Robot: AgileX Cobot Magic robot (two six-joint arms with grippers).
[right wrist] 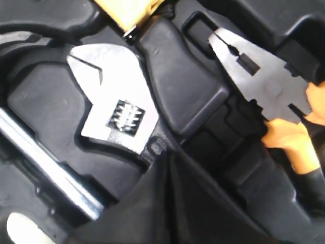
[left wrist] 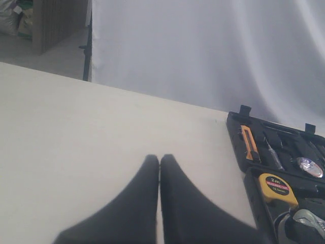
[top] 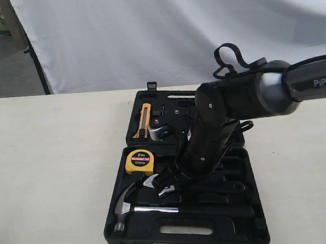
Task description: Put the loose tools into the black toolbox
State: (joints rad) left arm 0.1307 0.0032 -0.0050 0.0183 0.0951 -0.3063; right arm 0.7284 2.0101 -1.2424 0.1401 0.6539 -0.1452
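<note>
The black toolbox [top: 117, 235] lies open on the table. In its near half, the claw hammer [top: 137, 209] rests in a recess along the front. The steel adjustable wrench [right wrist: 110, 111] lies in its recess just behind it, its head also visible in the exterior view [top: 158, 184]. My right gripper [right wrist: 165, 153] reaches down into the case. Its fingers are shut together, tips at the wrench's neck, hiding the handle. Whether they touch it I cannot tell. My left gripper [left wrist: 160, 159] is shut and empty over bare table, left of the toolbox [left wrist: 234, 123].
A yellow tape measure [top: 139, 161] sits in the case beside the wrench head. Orange-handled pliers [right wrist: 264, 84] lie in a recess next to the right gripper. An orange utility knife [top: 144, 120] sits in the far half. A white backdrop hangs behind the table.
</note>
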